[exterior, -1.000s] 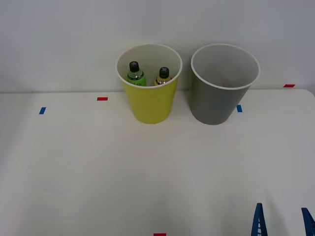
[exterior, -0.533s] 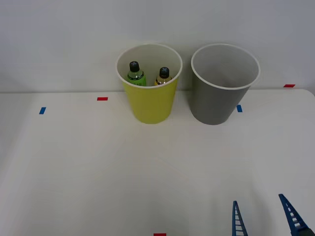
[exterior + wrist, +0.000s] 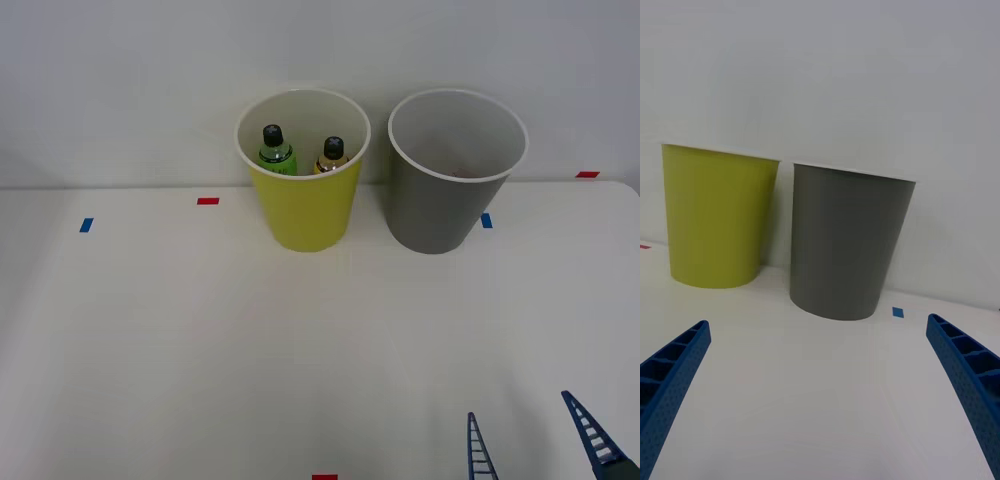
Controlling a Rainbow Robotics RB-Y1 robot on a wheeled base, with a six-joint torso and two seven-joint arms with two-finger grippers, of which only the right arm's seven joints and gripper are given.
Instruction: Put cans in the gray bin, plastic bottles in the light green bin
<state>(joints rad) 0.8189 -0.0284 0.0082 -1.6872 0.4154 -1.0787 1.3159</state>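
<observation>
The light green bin (image 3: 304, 205) stands at the back of the white table, and the gray bin (image 3: 445, 190) is just to its right. Two black-capped plastic bottles stand upright inside the light green bin: a bright green one (image 3: 275, 150) and a yellowish-amber one (image 3: 333, 155). No cans show, and most of the gray bin's inside is hidden. My right gripper (image 3: 522, 422) hovers low at the front right of the table, open with nothing between its blue ribbed fingers. In the right wrist view the light green bin (image 3: 717, 217) and the gray bin (image 3: 846, 244) stand side by side ahead of the gripper (image 3: 820, 401).
Small red tape marks (image 3: 207, 201) and blue tape marks (image 3: 86, 225) dot the white table (image 3: 200, 350). A plain white wall rises right behind the bins. A blue mark (image 3: 898, 311) lies on the table beside the gray bin's base.
My right gripper has risen further into the front view from the bottom edge and shifted slightly left, fingers still apart. The bins and bottles have not moved.
</observation>
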